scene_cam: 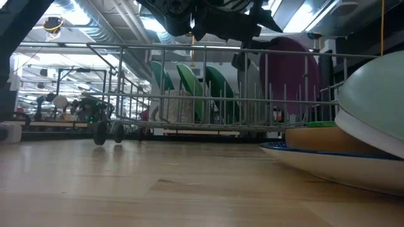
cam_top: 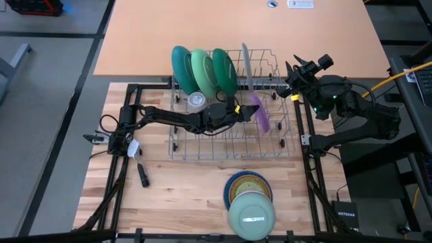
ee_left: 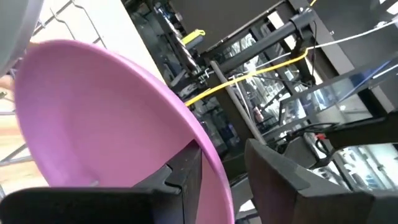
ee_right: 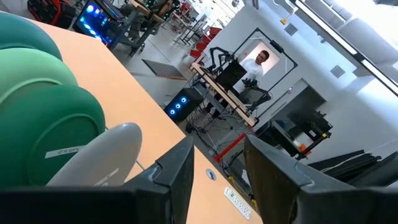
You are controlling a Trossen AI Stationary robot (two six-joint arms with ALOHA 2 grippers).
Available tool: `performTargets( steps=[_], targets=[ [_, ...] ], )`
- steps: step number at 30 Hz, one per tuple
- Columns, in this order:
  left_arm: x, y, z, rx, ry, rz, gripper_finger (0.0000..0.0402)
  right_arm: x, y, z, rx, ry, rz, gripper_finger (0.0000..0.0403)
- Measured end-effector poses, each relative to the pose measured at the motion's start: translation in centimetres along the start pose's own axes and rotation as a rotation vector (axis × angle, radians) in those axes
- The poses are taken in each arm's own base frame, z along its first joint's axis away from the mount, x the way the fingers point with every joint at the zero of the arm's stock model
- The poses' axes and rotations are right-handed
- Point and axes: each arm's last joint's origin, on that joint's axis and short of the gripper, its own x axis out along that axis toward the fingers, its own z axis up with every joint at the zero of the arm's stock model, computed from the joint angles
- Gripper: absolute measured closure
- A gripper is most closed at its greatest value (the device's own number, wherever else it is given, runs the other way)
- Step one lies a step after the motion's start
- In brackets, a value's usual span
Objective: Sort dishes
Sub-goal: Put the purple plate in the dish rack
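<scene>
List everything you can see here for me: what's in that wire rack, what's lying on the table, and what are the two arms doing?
Wire dish rack: one, metal, middle of the wooden table.
Large plates: three, teal and green, upright at the rack's back left.
Grey plate: one, upright to the right of the green ones.
Purple plate: one, upright in the rack's right half.
Small clear cup: one, inside the rack near the green plates.
Stack of dishes: one, pale green bowl on top, tan and blue beneath, at the table's front.
Left gripper: one, dark, open, fingers on either side of the purple plate's rim.
Right gripper: one, dark, open, at the rack's back right corner, holding nothing.
</scene>
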Motion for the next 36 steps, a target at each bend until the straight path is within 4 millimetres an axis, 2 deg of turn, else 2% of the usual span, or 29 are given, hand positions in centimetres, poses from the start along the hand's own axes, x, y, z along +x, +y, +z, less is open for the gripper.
performTargets(
  steps=[9, 20, 32, 36],
  targets=[
    [-0.07, 0.81, -0.73, 0.042, 0.112, 0.054, 0.0288, 0.0, 0.12, -0.17, -0.023, 0.009, 0.006, 0.0258],
    [-0.11, 0.84, -0.86, 0.069, 0.123, 0.058, 0.029, -0.02, 0.54, -0.77, -0.034, 0.041, 0.028, 0.0258],
    [-0.1, 0.88, -0.86, 0.057, 0.124, 0.061, 0.0363, -0.03, 0.56, -0.85, -0.044, 0.045, 0.031, 0.0258],
    [-0.1, 0.86, -0.84, 0.005, 0.12, 0.062, 0.038, -0.06, 0.49, -0.87, -0.042, 0.044, 0.03, 0.0258]
  ],
)
